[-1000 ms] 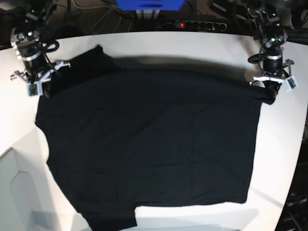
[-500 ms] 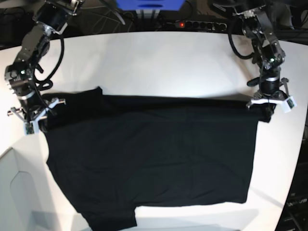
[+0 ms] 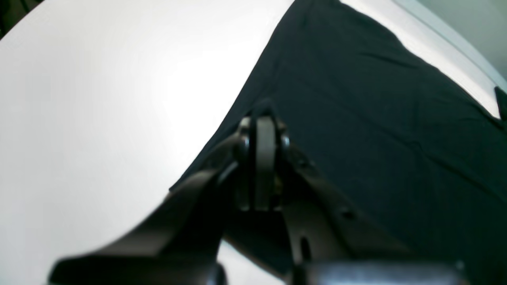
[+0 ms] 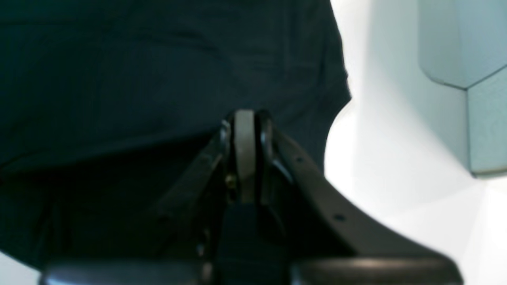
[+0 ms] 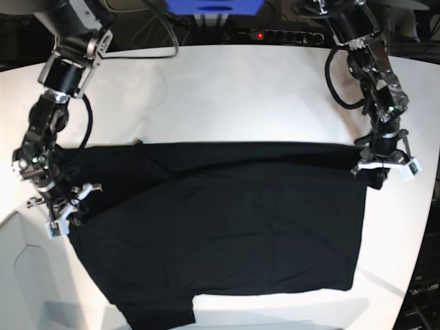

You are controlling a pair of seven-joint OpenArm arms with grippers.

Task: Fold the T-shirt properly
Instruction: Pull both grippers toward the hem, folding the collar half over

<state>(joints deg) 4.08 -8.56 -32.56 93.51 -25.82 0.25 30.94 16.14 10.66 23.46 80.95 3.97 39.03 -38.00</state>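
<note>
Where the white table (image 5: 227,89) comes nearest you in the base view, a black sleeve of the T-shirt (image 5: 227,220) pokes toward the near edge, left of middle. The body of the shirt spreads above it across the centre of the table, its far edge doubled over into a straight fold running left to right. At the left end of that fold you have the right gripper (image 5: 63,210), its jaws clamped shut on the cloth; in its wrist view the fingertips (image 4: 244,130) press together with black fabric bunched around them. At the right end you have the left gripper (image 5: 382,165), likewise pinched closed on the shirt's corner. Farther back the tabletop lies bare and bright, with cables and a power strip (image 5: 282,34) beyond its far edge.
</note>
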